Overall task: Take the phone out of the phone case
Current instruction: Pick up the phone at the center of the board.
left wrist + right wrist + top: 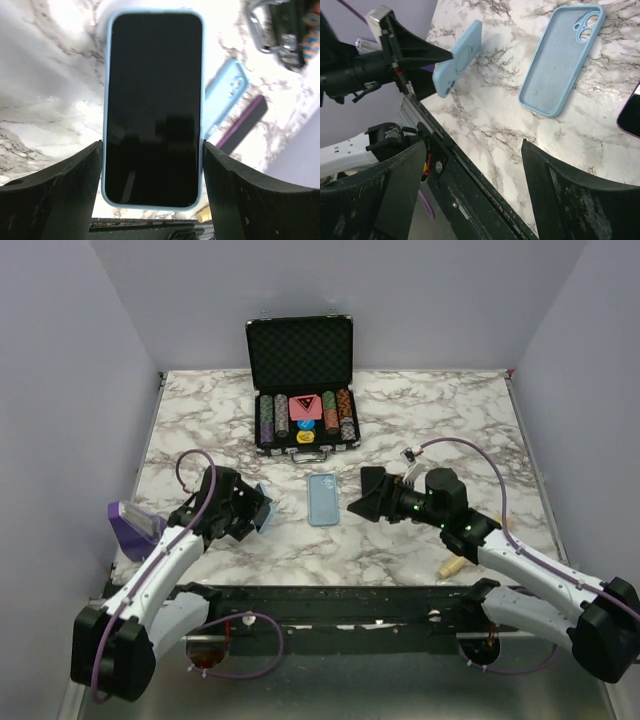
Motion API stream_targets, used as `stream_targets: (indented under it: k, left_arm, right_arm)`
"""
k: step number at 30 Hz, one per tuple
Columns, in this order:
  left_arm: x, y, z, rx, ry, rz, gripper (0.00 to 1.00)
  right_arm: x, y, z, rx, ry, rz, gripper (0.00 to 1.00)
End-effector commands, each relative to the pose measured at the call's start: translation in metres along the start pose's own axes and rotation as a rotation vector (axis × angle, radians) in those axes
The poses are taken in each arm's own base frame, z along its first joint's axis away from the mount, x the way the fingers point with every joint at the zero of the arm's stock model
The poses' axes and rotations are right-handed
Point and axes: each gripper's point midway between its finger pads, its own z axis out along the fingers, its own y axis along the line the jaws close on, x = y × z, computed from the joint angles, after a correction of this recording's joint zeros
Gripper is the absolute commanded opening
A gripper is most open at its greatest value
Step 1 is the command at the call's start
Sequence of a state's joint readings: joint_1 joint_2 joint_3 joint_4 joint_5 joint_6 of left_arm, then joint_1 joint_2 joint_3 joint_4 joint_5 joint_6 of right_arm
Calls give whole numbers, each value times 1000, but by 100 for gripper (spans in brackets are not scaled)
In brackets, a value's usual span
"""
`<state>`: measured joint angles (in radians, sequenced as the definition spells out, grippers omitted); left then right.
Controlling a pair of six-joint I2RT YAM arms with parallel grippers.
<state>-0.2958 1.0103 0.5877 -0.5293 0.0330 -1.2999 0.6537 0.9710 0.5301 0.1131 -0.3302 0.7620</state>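
Phone [152, 107], a dark screen in a pale-blue rim, is clamped by its long edges in the left gripper [152, 147] and held tilted above the table [450, 420]. A blue case [560, 57] lies hollow side up between the arms, and I cannot tell whether that rim is another shell around the phone. If it is, the right gripper [473, 145], spread wide and holding nothing, should probably press the back near a corner while the left grips firmly. It should avoid the dark purple slab [631, 116] just beside the case; the open chip box [303, 390] stands just behind the case.
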Motion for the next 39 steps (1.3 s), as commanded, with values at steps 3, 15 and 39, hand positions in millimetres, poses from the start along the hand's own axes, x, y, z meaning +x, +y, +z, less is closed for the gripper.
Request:
stream_targets:
  k: [3, 15, 39]
  left_arm:
    - [-1, -34, -34, 209, -26, 48, 0]
    - [19, -41, -46, 280, 80, -1, 0]
    - [42, -48, -69, 389, 219, -115, 0]
  right_arm:
    - [9, 8, 12, -72, 34, 17, 86]
    - [58, 34, 71, -52, 132, -81, 88]
    - [78, 62, 144, 432, -49, -408, 83]
